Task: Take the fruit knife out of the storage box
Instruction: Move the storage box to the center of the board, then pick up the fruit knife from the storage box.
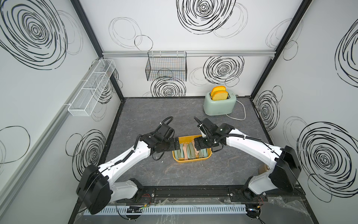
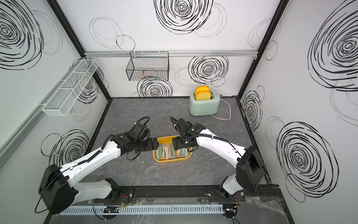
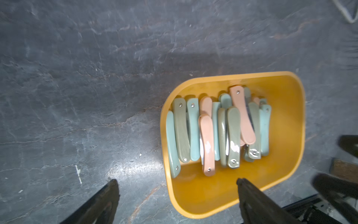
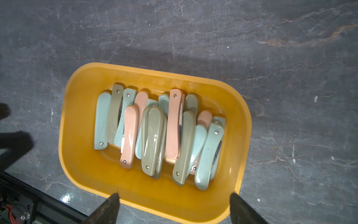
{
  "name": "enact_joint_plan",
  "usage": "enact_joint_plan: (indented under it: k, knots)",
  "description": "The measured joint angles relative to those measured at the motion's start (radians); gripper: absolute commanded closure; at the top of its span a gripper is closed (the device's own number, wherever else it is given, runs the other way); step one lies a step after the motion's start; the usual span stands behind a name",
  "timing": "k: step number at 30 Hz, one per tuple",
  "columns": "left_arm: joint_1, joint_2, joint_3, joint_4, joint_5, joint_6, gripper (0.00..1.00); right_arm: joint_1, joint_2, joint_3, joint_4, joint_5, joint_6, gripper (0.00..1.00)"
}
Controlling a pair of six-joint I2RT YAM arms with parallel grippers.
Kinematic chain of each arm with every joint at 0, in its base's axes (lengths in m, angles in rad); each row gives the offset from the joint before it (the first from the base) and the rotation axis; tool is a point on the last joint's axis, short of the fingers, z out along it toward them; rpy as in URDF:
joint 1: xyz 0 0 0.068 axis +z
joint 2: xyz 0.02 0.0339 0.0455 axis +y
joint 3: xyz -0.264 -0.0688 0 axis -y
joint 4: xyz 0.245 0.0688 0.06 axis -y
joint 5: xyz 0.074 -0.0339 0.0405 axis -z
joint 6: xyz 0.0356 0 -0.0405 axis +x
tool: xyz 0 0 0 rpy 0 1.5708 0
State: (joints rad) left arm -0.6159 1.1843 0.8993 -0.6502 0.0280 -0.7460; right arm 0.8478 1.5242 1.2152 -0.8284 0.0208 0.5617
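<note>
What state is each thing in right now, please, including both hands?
storage box: upright on the table, full of knives.
fruit knives: folded shut, piled side by side in the box, none held.
left hand: open, empty, at the box's edge.
right hand: open, empty, above the box.
toaster: two bread slices sticking up from its slots.
black wire basket: hanging on the back wall.

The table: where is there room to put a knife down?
Bare table lies between the yellow box and the toaster, and in front of the box. Inside the box it is crowded with folded knives.
</note>
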Motion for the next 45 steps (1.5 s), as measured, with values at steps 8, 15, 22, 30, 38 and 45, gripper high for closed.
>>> enact_joint_plan:
  k: [8,15,22,30,38,45]
  knots:
    - [-0.054,-0.274,-0.055,-0.066,-0.012,0.001,0.02,0.068,0.159,0.092,-0.014,0.045,-0.003,0.36]
    - [-0.108,-0.473,-0.114,-0.163,-0.039,-0.039,0.02,0.150,0.306,0.188,-0.035,0.097,0.020,0.55]
    - [-0.110,-0.568,-0.125,-0.253,-0.056,-0.058,0.02,0.163,0.381,0.203,-0.057,0.136,0.050,0.61]
    - [-0.110,-0.611,-0.140,-0.294,-0.056,-0.061,0.02,0.163,0.403,0.203,-0.054,0.145,0.061,0.63]
    - [-0.110,-0.643,-0.171,-0.314,-0.055,-0.071,0.02,0.163,0.447,0.208,-0.048,0.146,0.064,0.75]
    - [-0.110,-0.653,-0.179,-0.322,-0.055,-0.071,0.02,0.163,0.447,0.210,-0.048,0.158,0.060,0.84]
